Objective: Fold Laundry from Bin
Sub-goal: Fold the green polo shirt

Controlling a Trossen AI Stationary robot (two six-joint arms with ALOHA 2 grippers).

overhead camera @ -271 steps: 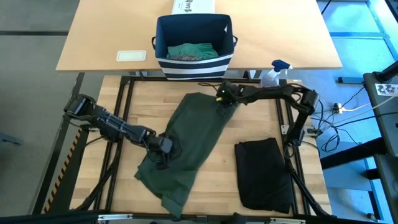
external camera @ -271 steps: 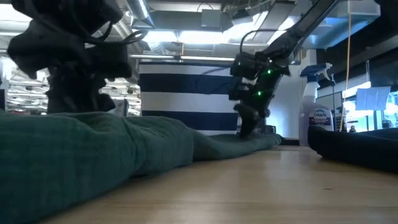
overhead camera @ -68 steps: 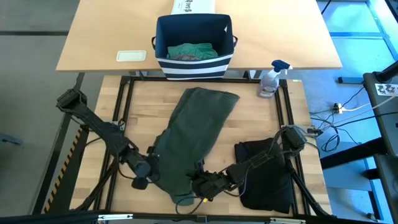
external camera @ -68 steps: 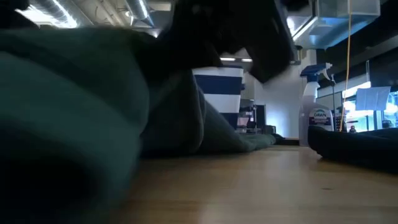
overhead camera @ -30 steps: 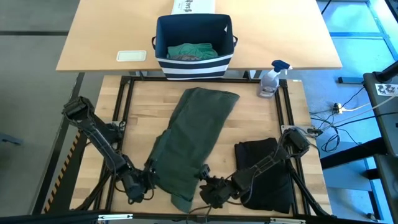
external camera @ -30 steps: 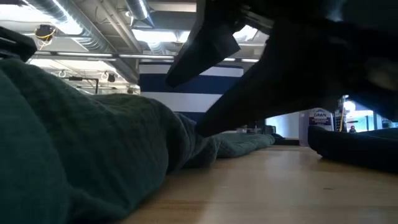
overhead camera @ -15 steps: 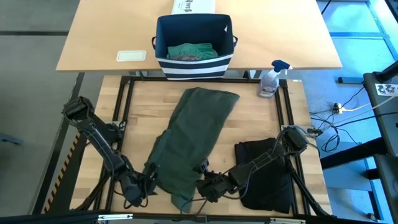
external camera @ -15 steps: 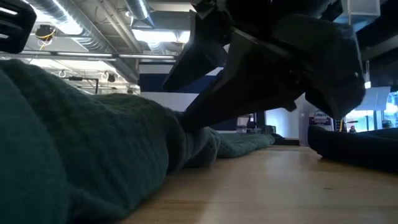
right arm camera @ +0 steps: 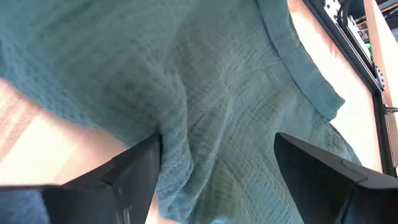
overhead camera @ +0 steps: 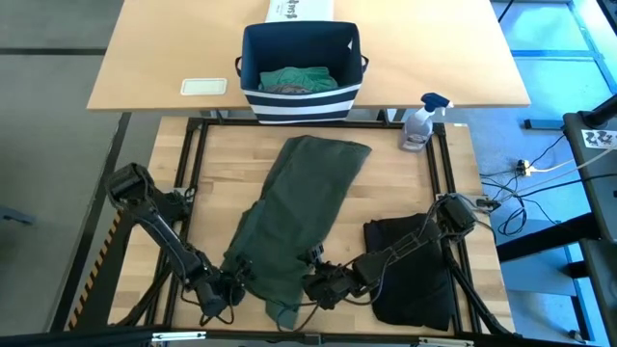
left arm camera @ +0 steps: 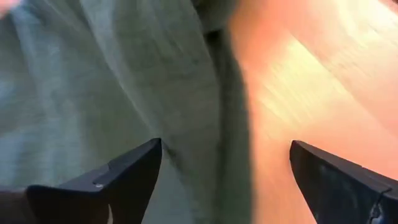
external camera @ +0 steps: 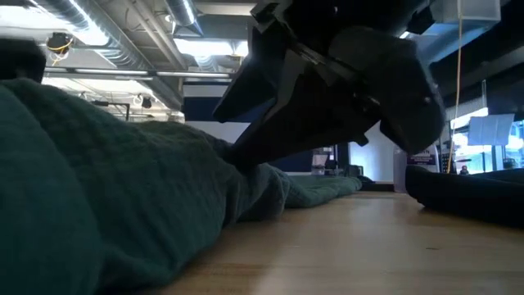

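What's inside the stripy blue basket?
Inside the bin you can see a teal-green cloth bunched over a bit of light grey cloth. Anything underneath them is covered.

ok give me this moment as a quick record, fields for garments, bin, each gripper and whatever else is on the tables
dark green garment: lying lengthwise on the work table, folded narrow
black garment: folded, on the table's right side
bin: on the far table, teal-green cloth inside
left gripper: open, at the green garment's near left edge
right gripper: open, at its near right edge
spray bottle: upright at the far right corner
white box: behind the bin
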